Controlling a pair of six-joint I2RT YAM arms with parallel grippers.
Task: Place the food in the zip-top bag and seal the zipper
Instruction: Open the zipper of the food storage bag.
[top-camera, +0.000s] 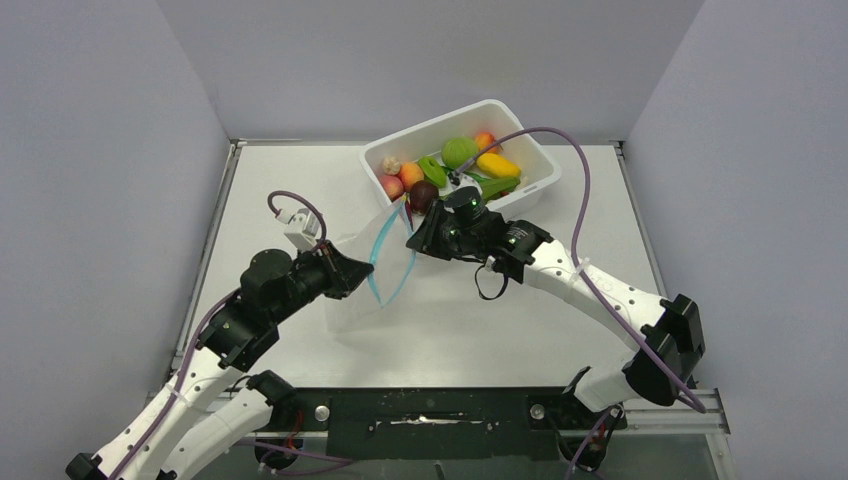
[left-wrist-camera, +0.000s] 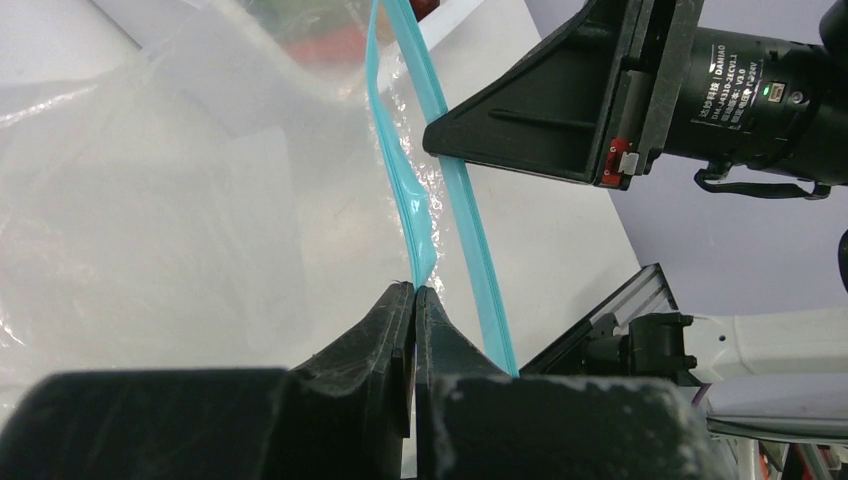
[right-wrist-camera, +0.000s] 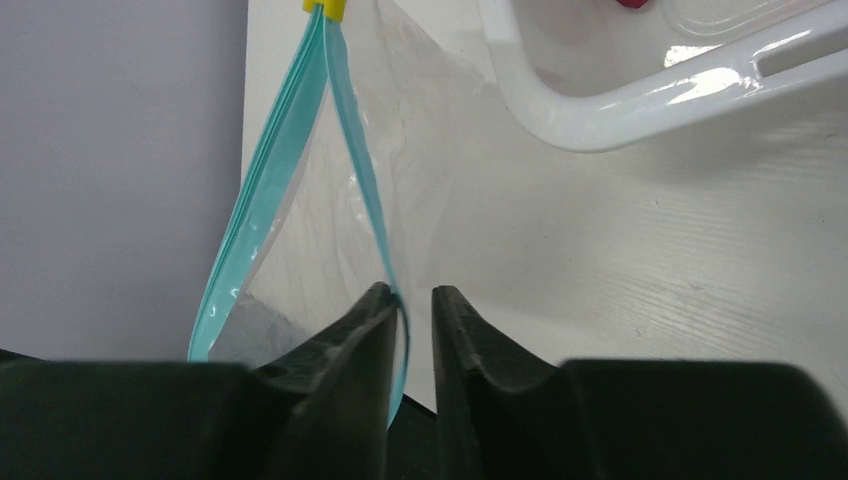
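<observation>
Centrally above the white tabletop (top-camera: 480, 330) hangs the zip-top bag (top-camera: 350, 300): clear, crinkly plastic, its blue zipper (top-camera: 373, 255) rim spread into a lens-shaped open mouth w/ a yellow tab (right-wrist-camera: 326, 8) at one end. Left claw (left-wrist-camera: 414, 290) is closed, pinching one side of the rim. Right claw (right-wrist-camera: 410, 295) is nearly closed w/ a slim gap; the opposite rim strip runs into it, can't tell if gripped. Food (top-camera: 455, 165) lies in the white tub (top-camera: 540, 160) behind.

Bright, even light; the left claw (left-wrist-camera: 413, 296) is softly blurred.
</observation>
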